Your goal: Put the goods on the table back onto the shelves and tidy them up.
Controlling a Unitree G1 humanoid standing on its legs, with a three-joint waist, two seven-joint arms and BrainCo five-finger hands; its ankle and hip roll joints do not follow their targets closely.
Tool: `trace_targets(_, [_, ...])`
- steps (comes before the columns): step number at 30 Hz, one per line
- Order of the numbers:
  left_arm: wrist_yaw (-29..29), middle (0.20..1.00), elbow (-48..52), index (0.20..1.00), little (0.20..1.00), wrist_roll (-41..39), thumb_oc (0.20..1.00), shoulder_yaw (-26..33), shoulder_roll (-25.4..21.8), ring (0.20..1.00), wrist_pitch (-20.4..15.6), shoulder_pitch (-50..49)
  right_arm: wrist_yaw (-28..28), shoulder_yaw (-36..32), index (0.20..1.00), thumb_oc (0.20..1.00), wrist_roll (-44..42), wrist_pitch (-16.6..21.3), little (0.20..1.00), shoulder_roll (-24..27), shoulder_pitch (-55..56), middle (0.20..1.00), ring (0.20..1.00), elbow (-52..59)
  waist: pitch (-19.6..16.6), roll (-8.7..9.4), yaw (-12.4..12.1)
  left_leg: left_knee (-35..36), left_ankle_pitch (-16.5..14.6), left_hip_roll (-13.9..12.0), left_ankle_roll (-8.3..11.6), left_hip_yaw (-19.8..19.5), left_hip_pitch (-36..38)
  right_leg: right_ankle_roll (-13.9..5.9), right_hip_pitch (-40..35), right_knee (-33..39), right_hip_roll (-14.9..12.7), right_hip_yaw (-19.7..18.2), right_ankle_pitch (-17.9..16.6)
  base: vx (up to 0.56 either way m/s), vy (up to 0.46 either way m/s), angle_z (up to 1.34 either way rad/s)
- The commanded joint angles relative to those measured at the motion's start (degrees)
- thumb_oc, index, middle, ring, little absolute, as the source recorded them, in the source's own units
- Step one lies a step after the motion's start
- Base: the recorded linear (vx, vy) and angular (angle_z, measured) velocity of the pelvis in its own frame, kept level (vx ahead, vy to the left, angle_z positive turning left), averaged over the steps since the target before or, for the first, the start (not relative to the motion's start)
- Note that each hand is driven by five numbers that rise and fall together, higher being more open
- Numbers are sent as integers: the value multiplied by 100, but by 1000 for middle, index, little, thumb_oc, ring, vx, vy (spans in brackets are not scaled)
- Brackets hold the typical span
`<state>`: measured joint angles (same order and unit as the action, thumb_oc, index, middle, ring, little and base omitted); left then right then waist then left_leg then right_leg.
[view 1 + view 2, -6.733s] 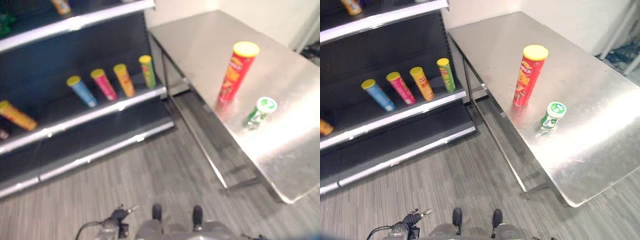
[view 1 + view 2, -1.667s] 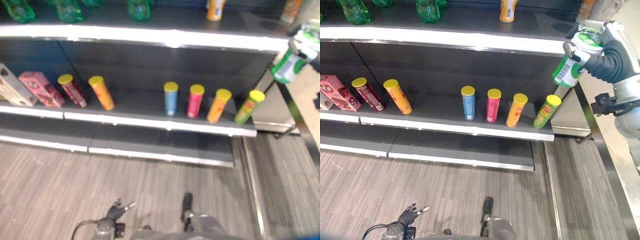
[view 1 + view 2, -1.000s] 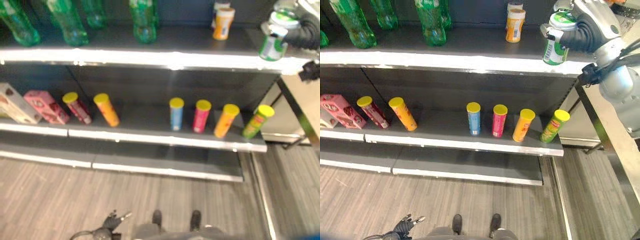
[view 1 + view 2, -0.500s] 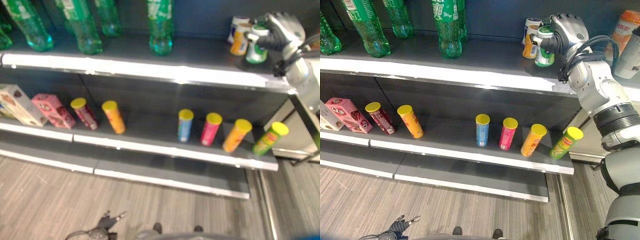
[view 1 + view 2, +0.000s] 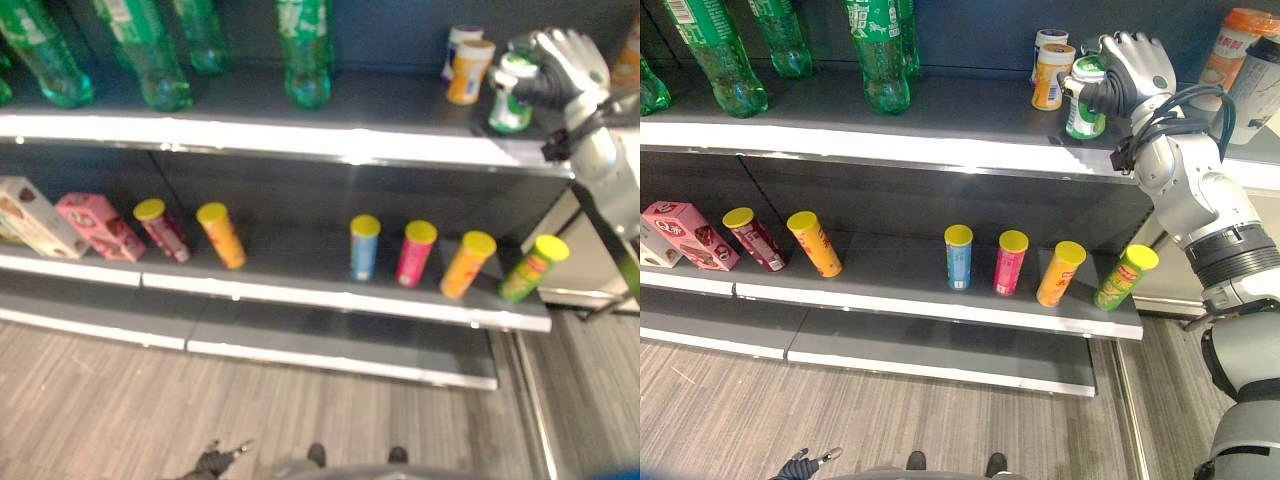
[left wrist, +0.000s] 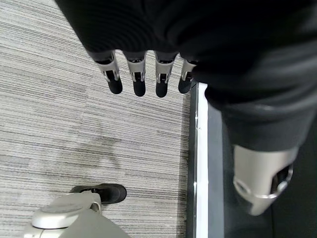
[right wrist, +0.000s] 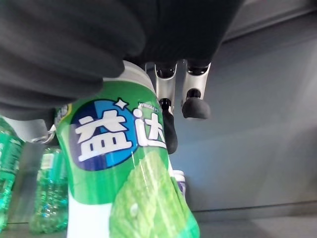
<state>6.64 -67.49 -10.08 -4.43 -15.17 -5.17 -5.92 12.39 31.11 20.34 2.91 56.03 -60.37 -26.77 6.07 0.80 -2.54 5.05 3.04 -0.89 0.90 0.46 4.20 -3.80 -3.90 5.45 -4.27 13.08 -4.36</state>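
Observation:
A green gum jar with a white lid [image 5: 1084, 100] is upright at the right end of the top shelf [image 5: 940, 145]. My right hand [image 5: 1130, 68] is shut on it from the right side. Its base is down at the shelf surface; I cannot tell whether it rests there. The right wrist view has the jar's green label [image 7: 131, 188] close up, with my fingers [image 7: 195, 106] curled past it. An orange jar [image 5: 1049, 75] and a white jar [image 5: 1049, 40] stand just left of the green one. My left hand [image 6: 143, 74] hangs open, low above the floor.
Green bottles [image 5: 875, 55] line the top shelf's left part. The middle shelf [image 5: 940, 305] carries several tilted chip tubes [image 5: 958, 255] and pink boxes [image 5: 690, 235] at the left. Two cups [image 5: 1240, 45] stand at the far right.
The camera has turned from the table to the shelves. The green jar, earlier standing on the table, is now in my right hand, which carried it up and over the top shelf's edge beside the orange jar.

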Motion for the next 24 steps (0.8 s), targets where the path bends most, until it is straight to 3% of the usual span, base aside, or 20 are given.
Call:
trace_targets(1, [92,1000,-284,1000,1000,19,1000,-141,-258,1000,-87,341,278,242,200,200,74,-84,200,-22,-529,200,200,-417,-36,351,-168,-5,-656,-348,431,17,298,-496,-360,-49,-446,18,454,0,0,0])
trace_targets(24, [151,1000,-483,1000,1000,15,1000,-174,-244,1000,-45,397,345,379,200,200,66,-216,200,-281,-696,200,200,-991,-52,403,-171,-5,-670,-375,460,-18,276,-494,-369,-45,-455,95,465,0,0,0])
